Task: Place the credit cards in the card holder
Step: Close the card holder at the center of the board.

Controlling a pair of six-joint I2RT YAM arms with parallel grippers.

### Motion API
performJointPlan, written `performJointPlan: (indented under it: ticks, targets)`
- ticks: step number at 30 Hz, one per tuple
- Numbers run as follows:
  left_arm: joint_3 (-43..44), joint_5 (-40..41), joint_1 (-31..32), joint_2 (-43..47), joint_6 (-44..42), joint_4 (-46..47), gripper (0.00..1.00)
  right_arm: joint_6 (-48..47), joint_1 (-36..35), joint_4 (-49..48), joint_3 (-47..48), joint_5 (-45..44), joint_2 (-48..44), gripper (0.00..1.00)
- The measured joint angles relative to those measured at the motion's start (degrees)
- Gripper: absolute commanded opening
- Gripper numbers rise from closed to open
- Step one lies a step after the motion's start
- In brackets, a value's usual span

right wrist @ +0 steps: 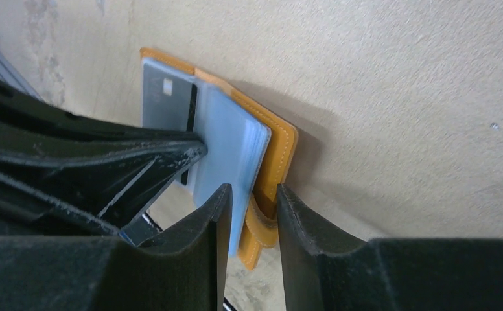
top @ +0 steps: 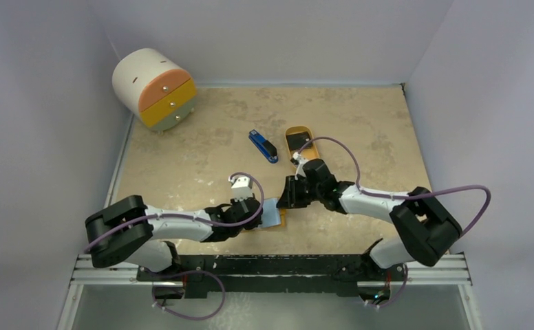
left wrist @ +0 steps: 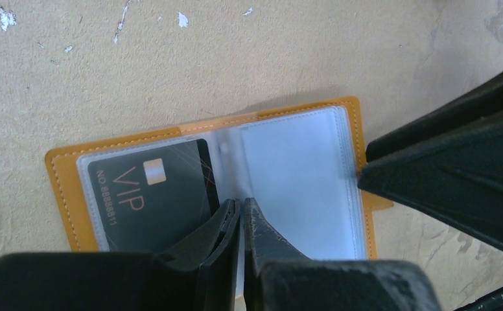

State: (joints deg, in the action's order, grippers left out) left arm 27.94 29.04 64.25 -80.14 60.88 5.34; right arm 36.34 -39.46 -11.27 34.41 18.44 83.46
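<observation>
The card holder [left wrist: 64, 188] lies open on the table, an orange wallet with clear sleeves [left wrist: 301, 181]. One dark credit card [left wrist: 148, 194] marked VIP sits in its left sleeve. My left gripper [left wrist: 242, 202] is shut at the spine, pressing down on the card holder. From the right, my right gripper [right wrist: 252, 189] stands open astride the holder's edge [right wrist: 281, 149], sleeves against one finger and the orange strap by the other. In the top view both grippers [top: 263, 214] [top: 286, 199] meet over the holder [top: 273, 214]. Another dark card [top: 304, 145] lies in the far tray.
An oval orange tray [top: 293, 132] sits behind the right gripper, with a blue-and-black stapler-like bar [top: 263, 146] to its left. A round white drawer unit [top: 155, 89] stands at the back left. Walls close in the table on three sides.
</observation>
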Motion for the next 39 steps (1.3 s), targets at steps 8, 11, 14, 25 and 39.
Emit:
performJointPlan:
  ticks: [8,11,14,25,39]
  targets:
    - [-0.35,-0.28,-0.11,-1.33,-0.07,3.1,0.06,-0.48,-0.39,-0.44,-5.22,3.04,-7.23,0.36]
    - [-0.35,-0.63,-0.11,-2.16,-0.24,4.66,0.06,-0.48,-0.61,-0.39,-6.6,4.09,-9.4,0.36]
    - [-0.35,-1.16,-0.11,-3.02,-0.46,6.23,0.06,-0.5,-0.66,-0.46,-6.91,5.05,-9.6,0.37]
    - [-0.33,-1.86,-0.22,-3.76,-0.46,7.82,0.06,1.57,-0.66,-0.26,-7.41,1.68,-9.66,0.43]
    - [-0.35,-1.81,-0.24,-3.93,-0.42,8.07,0.05,-1.07,-0.66,-1.07,-6.8,6.36,-3.85,0.46]
